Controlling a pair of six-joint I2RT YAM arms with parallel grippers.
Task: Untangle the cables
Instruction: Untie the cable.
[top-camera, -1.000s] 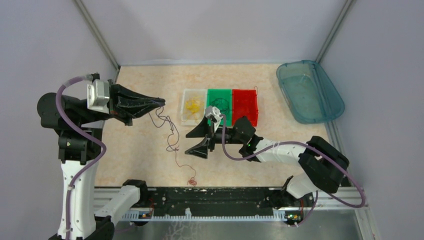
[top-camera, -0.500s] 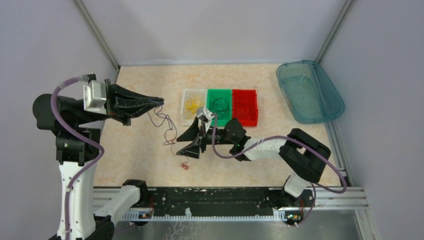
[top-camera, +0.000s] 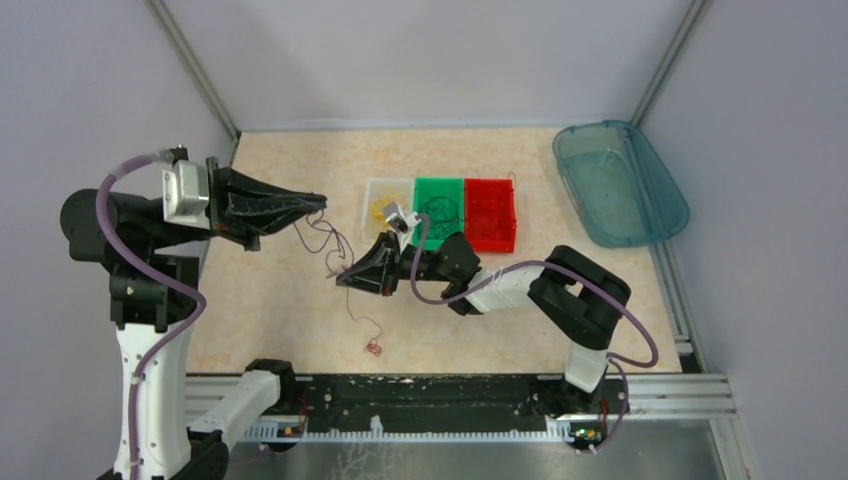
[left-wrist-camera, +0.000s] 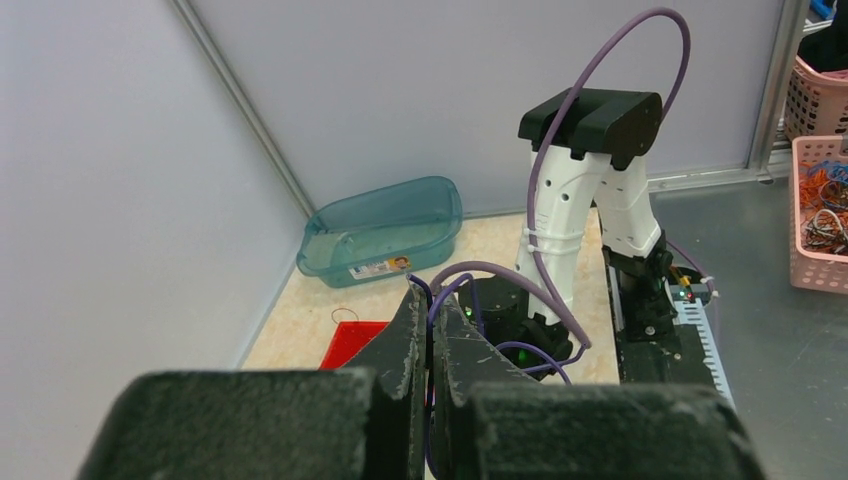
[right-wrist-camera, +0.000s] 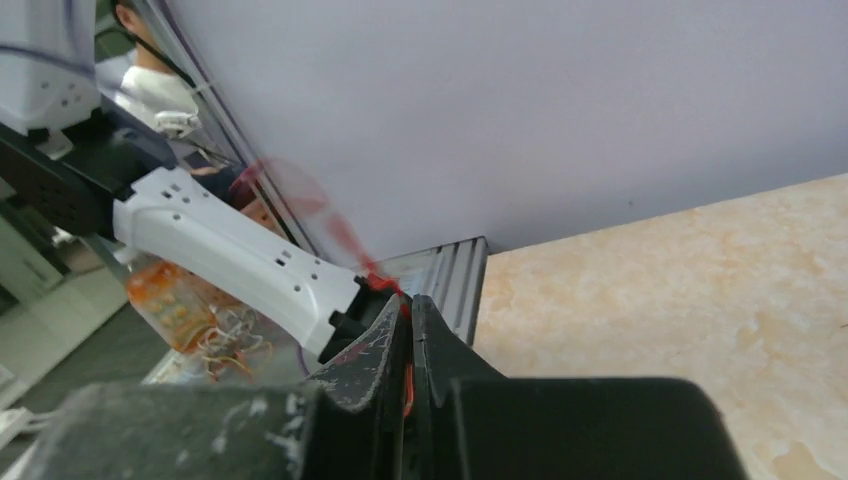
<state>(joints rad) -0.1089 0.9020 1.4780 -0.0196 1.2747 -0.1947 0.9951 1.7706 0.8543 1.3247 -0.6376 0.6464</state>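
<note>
A tangle of thin cables hangs between my two grippers. My left gripper (top-camera: 323, 203) is held above the table's left side, shut on the dark purple cable (top-camera: 322, 233); in the left wrist view that cable (left-wrist-camera: 433, 330) runs between the closed fingers of the left gripper (left-wrist-camera: 431, 295). My right gripper (top-camera: 341, 279) is reaching left, just below and right of it, shut on the red cable (top-camera: 372, 345), whose curly end dangles in the air. The right wrist view shows the red cable (right-wrist-camera: 407, 385) pinched in the right gripper (right-wrist-camera: 408, 303).
Three small bins stand in a row behind the right arm: a clear one (top-camera: 379, 190) with yellow cables, a green one (top-camera: 438, 190) with dark cables, a red one (top-camera: 490, 212). A teal tub (top-camera: 618, 180) sits at the back right. Grey walls enclose the table.
My right arm has stretched left to the hanging tangle and its jaws have closed on the red cable. The red cable's loose end swung in the air. The left gripper has hardly moved.
</note>
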